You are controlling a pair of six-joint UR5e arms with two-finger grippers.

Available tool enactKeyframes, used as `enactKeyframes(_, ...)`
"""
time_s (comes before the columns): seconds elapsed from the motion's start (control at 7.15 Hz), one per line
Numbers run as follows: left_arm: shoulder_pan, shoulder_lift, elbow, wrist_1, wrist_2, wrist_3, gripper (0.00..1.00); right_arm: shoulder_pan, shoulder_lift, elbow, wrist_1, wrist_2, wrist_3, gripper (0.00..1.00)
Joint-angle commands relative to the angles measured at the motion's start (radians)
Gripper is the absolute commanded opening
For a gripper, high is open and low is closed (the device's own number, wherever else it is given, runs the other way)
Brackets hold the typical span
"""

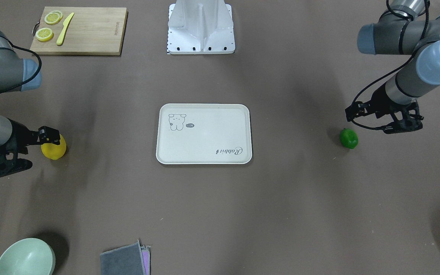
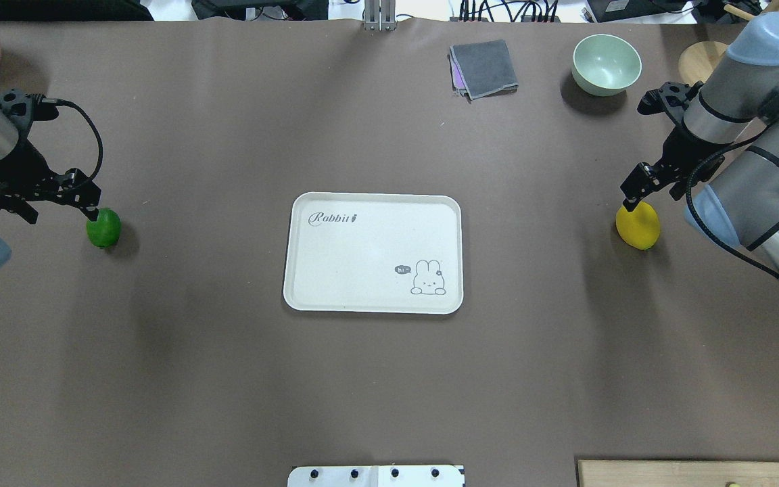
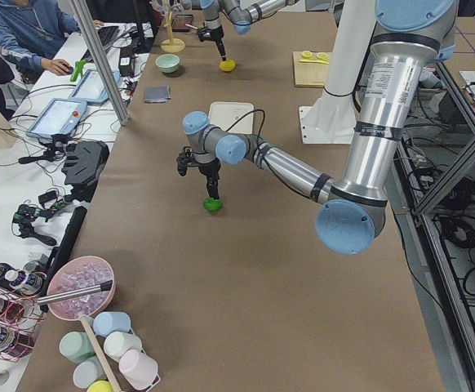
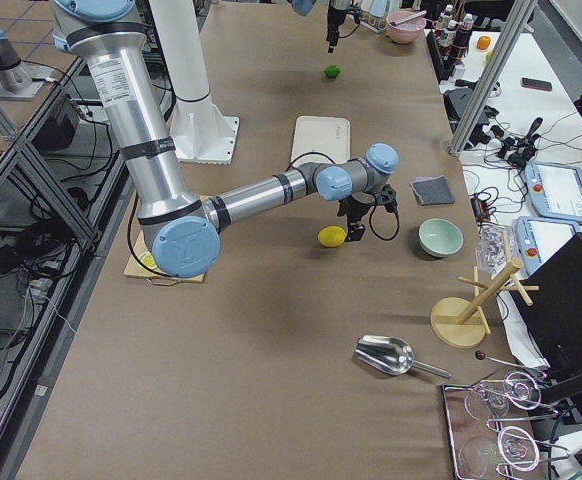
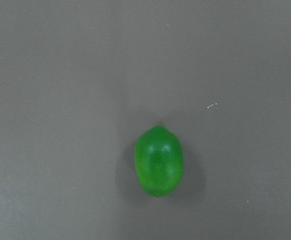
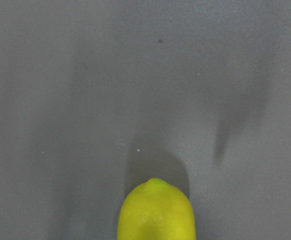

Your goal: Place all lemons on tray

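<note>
Both fruits lie off the off-white rectangular tray (image 2: 362, 257).
You see left gripper (image 2: 94, 214) by glossy green lemon (image 2: 104, 228), right gripper (image 2: 628, 201) by bright yellow lemon (image 2: 638, 226); both jaws are wide open.

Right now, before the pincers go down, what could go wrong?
The green lemon and yellow lemon lie loose on the table. The left pincer and right pincer seem off centre, so a lemon may roll away. Both must then reach the one tray between them and could collide.

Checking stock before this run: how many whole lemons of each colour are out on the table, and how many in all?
Bright yellow oval whole lemon: 1
Glossy dark green oval whole lemon: 1
Total: 2
</note>
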Motion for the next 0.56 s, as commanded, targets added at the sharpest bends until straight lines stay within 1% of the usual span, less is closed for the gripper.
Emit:
enactKeyframes(0.0, 0.009, -0.002, 0.071, -0.089, 0.012, -0.015, 0.97, -0.024, 0.012, -0.03, 0.002, -0.004, -0.002, 0.99)
enactKeyframes(0.14, 0.022, -0.006, 0.099, -0.123, 0.014, -0.037, 0.97, -0.047, 0.021, -0.038, 0.002, -0.036, 0.0, 0.99)
enactKeyframes(0.28, 0.033, -0.003, 0.117, -0.16, 0.014, -0.067, 0.97, -0.061, 0.022, -0.053, 0.002, -0.037, -0.006, 0.99)
enactKeyframes(0.42, 0.051, 0.002, 0.122, -0.198, 0.033, -0.1, 0.97, -0.064, 0.021, -0.062, 0.002, -0.037, -0.011, 0.99)
